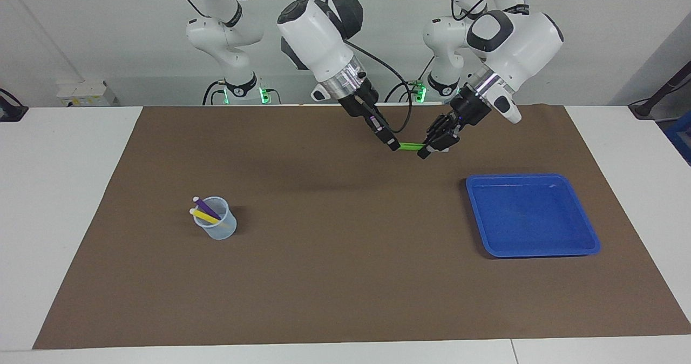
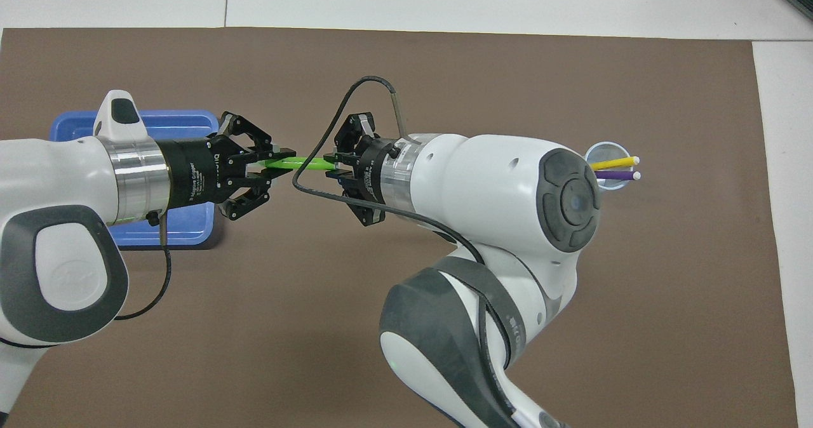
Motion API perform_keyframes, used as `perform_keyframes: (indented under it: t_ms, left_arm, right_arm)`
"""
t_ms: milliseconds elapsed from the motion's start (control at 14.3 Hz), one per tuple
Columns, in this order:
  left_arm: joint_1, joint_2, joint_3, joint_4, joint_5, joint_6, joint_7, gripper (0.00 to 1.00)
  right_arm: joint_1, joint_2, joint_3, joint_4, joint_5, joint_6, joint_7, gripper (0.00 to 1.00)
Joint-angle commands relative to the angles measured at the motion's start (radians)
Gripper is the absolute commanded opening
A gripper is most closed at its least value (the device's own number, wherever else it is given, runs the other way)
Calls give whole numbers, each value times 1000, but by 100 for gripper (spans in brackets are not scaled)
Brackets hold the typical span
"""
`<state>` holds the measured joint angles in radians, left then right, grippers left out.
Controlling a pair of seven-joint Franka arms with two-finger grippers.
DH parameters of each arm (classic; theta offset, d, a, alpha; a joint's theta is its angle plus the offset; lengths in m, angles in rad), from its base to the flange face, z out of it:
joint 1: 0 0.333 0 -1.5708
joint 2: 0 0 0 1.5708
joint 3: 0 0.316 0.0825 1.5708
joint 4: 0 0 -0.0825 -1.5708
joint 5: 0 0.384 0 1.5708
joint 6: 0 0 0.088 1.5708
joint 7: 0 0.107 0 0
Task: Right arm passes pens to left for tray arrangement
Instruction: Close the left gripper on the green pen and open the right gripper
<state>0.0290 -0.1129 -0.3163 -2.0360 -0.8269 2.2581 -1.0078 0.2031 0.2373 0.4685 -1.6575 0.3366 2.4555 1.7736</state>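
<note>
The green pen [image 1: 410, 147] [image 2: 306, 160] hangs level above the brown mat, held at both ends. My right gripper [image 1: 393, 145] [image 2: 331, 164] is shut on one end. My left gripper [image 1: 424, 151] [image 2: 277, 164] is shut on the other end, the one toward the blue tray [image 1: 532, 218] [image 2: 178, 126]. The tray lies on the mat toward the left arm's end with nothing in it. The yellow pen [image 1: 204, 216] [image 2: 616, 162] and the purple pen [image 1: 206, 207] [image 2: 619, 176] lean in a clear cup [image 1: 218, 229] [image 2: 603, 152] toward the right arm's end.
A brown mat [image 1: 334, 256] covers most of the white table [image 1: 59, 191]. In the overhead view the left arm's wrist covers much of the tray and the right arm's elbow covers part of the cup.
</note>
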Motion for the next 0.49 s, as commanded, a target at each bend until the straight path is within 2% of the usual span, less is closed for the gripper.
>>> perform_keyframes:
  t_ms: [0,279,349,418]
  left_arm:
    - [-3,-14,8,-13,-14,-67,93,0]
    - [31,-16,8,-12,-6,-110,173,0]
    - [31,-16,8,-12,-2,-110,181,0]
    - [32,-16,10,-12,0,-112,201,0]
  right_arm:
    - [-7,13,1,5,7,31,-43,28]
    - [-7,13,1,5,9,30,-43,27]
    - [-7,13,1,5,9,30,-43,31]
    - [-8,13,1,5,9,30,-42,43]
